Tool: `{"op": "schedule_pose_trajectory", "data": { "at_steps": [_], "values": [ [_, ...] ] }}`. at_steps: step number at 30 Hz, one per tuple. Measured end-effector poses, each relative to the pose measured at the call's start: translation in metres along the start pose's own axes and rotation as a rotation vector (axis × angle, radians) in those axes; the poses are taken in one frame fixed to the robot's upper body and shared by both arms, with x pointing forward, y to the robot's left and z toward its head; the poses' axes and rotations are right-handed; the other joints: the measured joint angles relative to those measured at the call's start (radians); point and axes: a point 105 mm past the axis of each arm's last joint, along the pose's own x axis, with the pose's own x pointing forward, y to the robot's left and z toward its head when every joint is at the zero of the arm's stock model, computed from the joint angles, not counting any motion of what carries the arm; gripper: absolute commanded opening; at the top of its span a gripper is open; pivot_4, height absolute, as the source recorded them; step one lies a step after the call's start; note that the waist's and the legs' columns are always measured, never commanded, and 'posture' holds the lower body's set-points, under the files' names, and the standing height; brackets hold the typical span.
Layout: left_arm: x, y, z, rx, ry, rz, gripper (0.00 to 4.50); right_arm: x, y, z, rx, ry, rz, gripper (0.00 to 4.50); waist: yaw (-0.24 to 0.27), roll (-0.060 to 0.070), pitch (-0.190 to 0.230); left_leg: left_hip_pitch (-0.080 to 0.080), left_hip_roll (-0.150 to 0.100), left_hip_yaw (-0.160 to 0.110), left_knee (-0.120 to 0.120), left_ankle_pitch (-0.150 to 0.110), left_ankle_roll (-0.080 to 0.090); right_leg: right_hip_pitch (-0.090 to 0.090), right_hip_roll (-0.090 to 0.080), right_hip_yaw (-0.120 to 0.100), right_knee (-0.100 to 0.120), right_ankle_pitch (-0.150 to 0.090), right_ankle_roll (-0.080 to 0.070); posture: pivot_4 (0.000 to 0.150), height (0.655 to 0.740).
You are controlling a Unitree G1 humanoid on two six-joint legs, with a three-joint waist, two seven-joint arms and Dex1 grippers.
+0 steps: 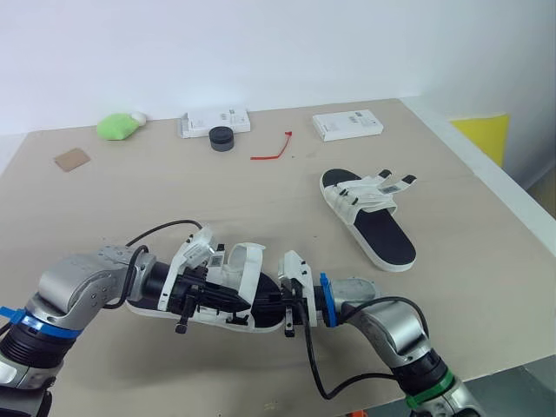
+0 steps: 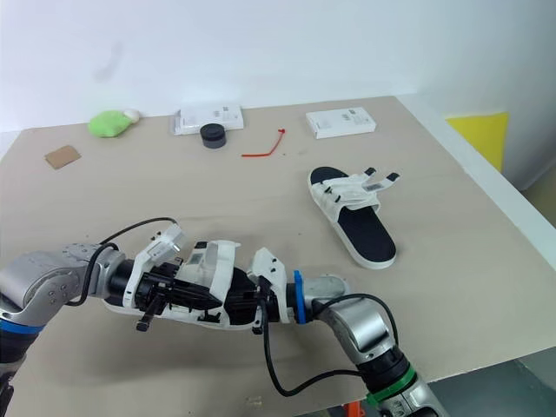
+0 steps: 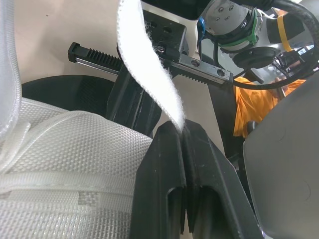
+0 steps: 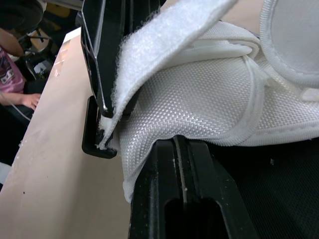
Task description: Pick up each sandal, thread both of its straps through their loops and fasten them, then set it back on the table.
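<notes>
A white sandal with a black footbed (image 1: 228,287) sits at the front of the table between my two grippers. My left gripper (image 3: 183,132) is shut on the tip of one white Velcro strap (image 3: 144,64), which curls up from the fingers. My right gripper (image 4: 180,144) comes from the other side and is shut on the edge of the sandal's woven white upper (image 4: 199,99). In the head views the left gripper (image 1: 213,300) and the right gripper (image 1: 265,306) meet over the sandal. The second sandal (image 1: 369,213) lies on the table to the right, its straps loose.
Along the far edge lie a green object (image 1: 117,126), two white boxes (image 1: 215,122) (image 1: 347,124), a black round puck (image 1: 221,138), a red zip tie (image 1: 274,149) and a brown card (image 1: 72,159). The table edge (image 1: 486,174) runs along the right. A person's sleeve (image 4: 10,74) shows beyond the table.
</notes>
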Motion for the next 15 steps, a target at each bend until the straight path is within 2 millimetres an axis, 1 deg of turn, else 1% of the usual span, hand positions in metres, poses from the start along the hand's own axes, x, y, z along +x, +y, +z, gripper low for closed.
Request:
{"op": "schedule_pose_trajectory", "data": {
  "at_steps": [4,6,15],
  "values": [
    [-0.001,0.001,0.0,0.001,-0.002,0.011,0.07,0.001,-0.002,0.0,-0.034,0.02,0.021,0.0,-0.001,0.0,0.0,0.002,0.0,0.0,0.0,0.0,0.0,0.001,0.0,0.001,0.0,0.0,0.001,0.15,0.74],
    [-0.002,0.002,0.001,0.002,-0.009,0.028,0.07,0.002,-0.005,0.001,-0.055,0.037,0.041,0.0,-0.002,0.001,0.001,0.003,0.0,0.001,0.001,0.0,0.0,0.002,0.001,0.002,0.001,0.0,0.005,0.15,0.74],
    [-0.001,0.004,0.0,-0.006,-0.033,0.058,0.07,0.0,-0.012,0.003,-0.1,0.083,0.122,0.0,-0.002,0.004,0.003,0.005,0.0,0.001,0.006,0.0,0.0,0.007,0.0,0.003,0.0,0.002,0.009,0.15,0.74]
  ]
}}
